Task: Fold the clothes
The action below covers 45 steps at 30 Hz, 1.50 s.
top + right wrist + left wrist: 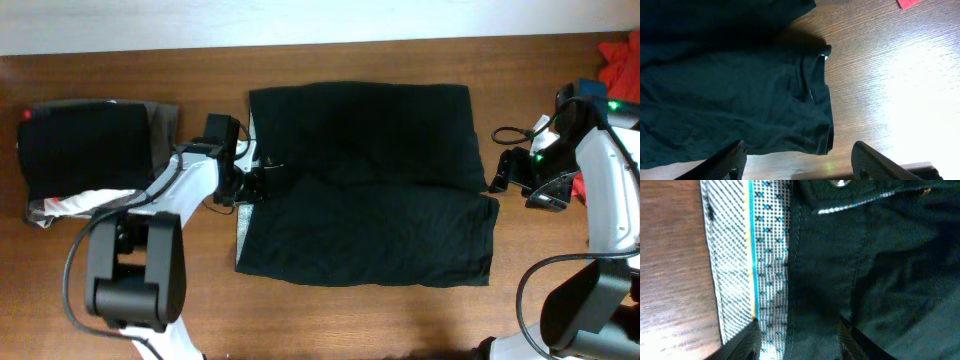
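Centrally, the black garment [370,190] lies doubled flat, patterned lining [767,270] along its left edge. Left gripper [797,340] and right gripper [799,147] both gape.

No legible text, brand, number or sign; garment [370,190] lining [767,255] carries only a cross-and-dot pattern, and the button [839,183], blurred, is possibly embossed but unreadable.

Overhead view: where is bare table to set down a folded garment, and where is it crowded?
Free: the brown wooden table's front strip below the large black garment, and the back strip above it. Crowded: between that garment and the folded black pile, where the left arm lies; the right edge, around the right arm.
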Each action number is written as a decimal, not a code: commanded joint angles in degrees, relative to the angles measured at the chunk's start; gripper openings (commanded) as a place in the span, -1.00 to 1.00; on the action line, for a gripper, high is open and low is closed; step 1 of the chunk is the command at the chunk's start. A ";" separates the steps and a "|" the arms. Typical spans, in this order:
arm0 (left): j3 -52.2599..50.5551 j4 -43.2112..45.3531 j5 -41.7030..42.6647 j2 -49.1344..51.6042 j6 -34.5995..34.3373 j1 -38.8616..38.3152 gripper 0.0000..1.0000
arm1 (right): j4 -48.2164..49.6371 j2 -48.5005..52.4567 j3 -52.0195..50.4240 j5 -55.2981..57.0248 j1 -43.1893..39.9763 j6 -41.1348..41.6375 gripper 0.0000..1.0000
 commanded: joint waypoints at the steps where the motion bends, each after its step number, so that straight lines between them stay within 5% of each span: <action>1: -0.15 0.24 3.74 1.97 0.28 0.09 -0.02 | -0.17 -0.46 0.48 -0.09 -0.42 -0.04 0.43; 10: -0.04 0.09 8.87 1.88 0.28 0.20 -0.34 | -0.17 -0.46 0.48 0.35 -0.42 -0.04 0.43; 17: 0.28 -0.13 8.90 1.07 0.28 0.20 -0.82 | -0.20 -0.46 0.48 0.35 -0.42 -0.04 0.42; 45: 0.70 -4.00 0.48 -5.51 0.26 1.62 -0.74 | -0.20 -0.46 0.44 0.35 -0.42 -0.04 0.42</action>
